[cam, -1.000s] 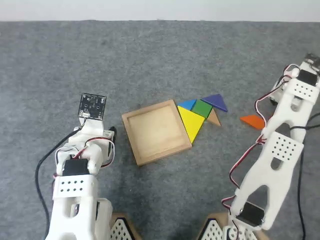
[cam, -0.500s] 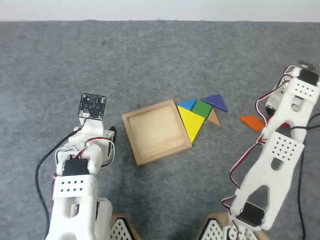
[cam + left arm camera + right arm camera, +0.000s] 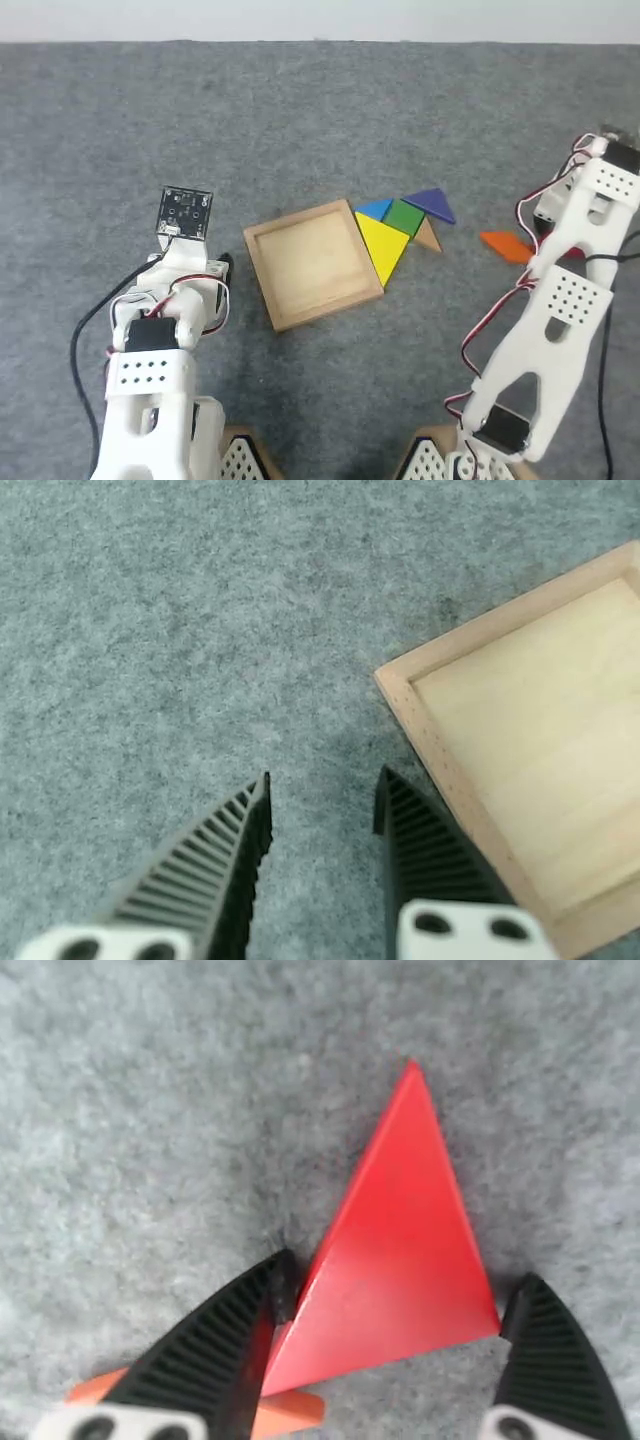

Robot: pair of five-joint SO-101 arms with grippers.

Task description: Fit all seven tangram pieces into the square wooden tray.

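Right end effector [image 3: 405,1278] spread wide; red triangle [image 3: 395,1220] lies flat on the felt [image 3: 120,1110] between its jaws.

One tray [image 3: 263,283], seven pieces, one each yellow [image 3: 380,245], blue [image 3: 375,209], green [image 3: 404,216], purple [image 3: 431,204], tan [image 3: 428,238], orange [image 3: 505,243], red [image 3: 400,1250], two arms [image 3: 150,380] [image 3: 545,330]

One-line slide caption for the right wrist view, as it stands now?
Right gripper, jaws open, straddling the red triangle on the grey mat, with an orange piece beside it.
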